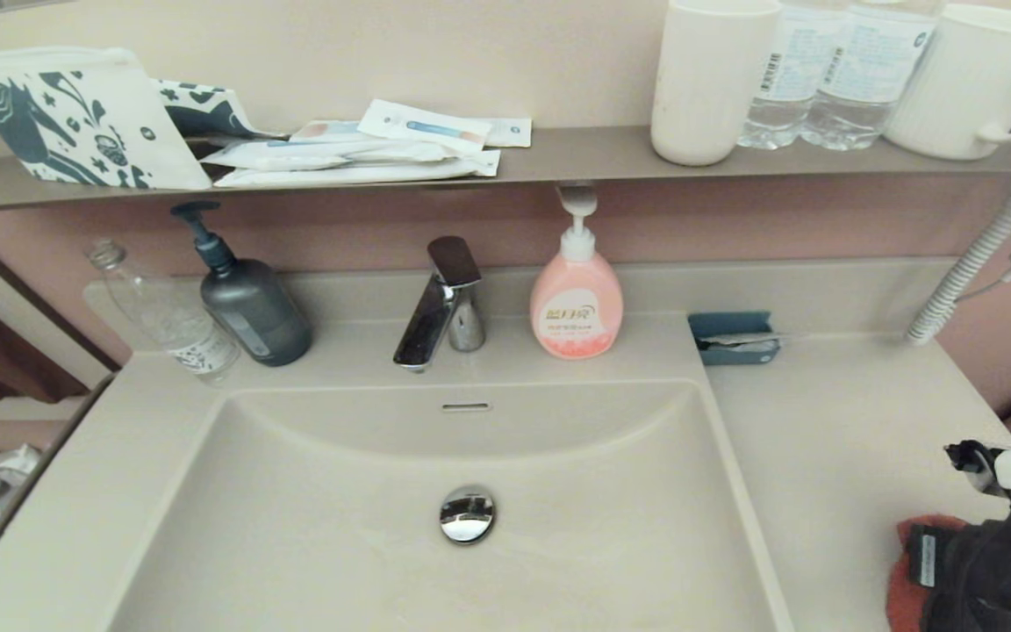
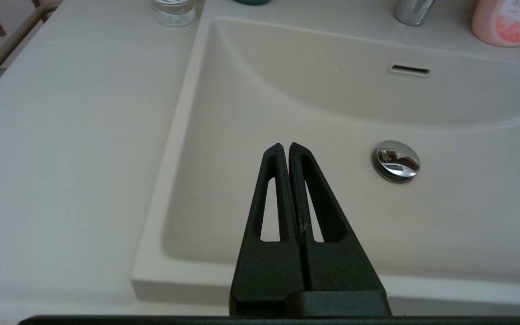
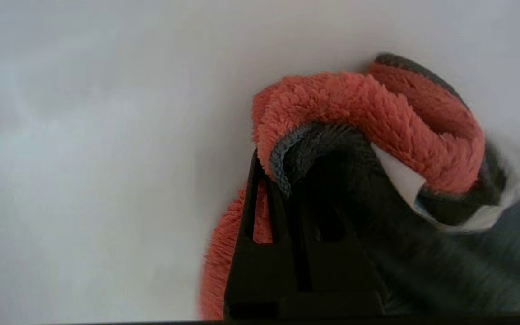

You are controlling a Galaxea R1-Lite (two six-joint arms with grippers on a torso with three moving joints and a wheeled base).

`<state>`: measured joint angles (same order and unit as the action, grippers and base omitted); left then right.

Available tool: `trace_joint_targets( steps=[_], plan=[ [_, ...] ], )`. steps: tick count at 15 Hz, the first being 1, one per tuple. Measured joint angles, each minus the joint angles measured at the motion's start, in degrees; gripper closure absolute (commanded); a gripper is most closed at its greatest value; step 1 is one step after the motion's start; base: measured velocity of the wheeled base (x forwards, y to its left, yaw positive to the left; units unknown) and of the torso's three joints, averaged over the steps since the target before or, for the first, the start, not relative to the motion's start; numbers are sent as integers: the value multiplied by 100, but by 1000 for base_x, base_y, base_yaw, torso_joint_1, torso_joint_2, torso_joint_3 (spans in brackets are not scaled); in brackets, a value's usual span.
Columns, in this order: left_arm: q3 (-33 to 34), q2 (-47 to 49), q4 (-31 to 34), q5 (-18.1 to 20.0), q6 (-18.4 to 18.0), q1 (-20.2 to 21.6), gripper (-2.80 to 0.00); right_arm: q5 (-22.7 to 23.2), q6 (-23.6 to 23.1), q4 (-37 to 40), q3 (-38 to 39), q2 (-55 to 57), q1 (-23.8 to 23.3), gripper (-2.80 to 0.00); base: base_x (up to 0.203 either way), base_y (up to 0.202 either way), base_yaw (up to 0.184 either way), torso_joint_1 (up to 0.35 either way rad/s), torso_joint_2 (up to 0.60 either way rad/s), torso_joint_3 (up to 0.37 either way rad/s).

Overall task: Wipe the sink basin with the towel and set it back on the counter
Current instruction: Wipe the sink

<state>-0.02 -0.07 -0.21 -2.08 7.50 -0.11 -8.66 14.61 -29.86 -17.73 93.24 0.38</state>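
The beige sink basin (image 1: 339, 527) with its chrome drain plug (image 1: 467, 514) and overflow slot (image 1: 466, 406) fills the middle of the head view. The towel (image 1: 907, 570), red-orange on one face and dark grey on the other, lies bunched on the counter (image 1: 839, 439) at the near right. My right gripper (image 3: 287, 180) is down on it, jaws nearly together, and a fold of the towel (image 3: 368, 117) wraps over the tips. My left gripper (image 2: 285, 146) hangs shut and empty above the basin's front left part (image 2: 332, 104), out of the head view.
Behind the basin stand a chrome faucet (image 1: 435, 307), a pink soap bottle (image 1: 576, 303), a dark grey pump bottle (image 1: 251, 307) and a clear bottle (image 1: 168, 316). A blue holder (image 1: 734, 338) sits at the counter's back. The shelf (image 1: 558, 154) carries cups, bottles and a patterned pouch (image 1: 75, 114).
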Motion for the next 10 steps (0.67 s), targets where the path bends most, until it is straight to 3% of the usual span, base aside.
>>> trace_joint_targets(
  steps=[5, 10],
  plan=[
    [0, 0, -1, 0, -1, 0, 0, 501, -736, -83, -180, 292, -1267, 0, 0, 0, 0, 0, 0, 0],
    [2, 0, 0, 0, -1, 0, 0, 552, -921, -37, -896, 743, -2185, 0, 0, 0, 0, 0, 0, 0]
  ],
)
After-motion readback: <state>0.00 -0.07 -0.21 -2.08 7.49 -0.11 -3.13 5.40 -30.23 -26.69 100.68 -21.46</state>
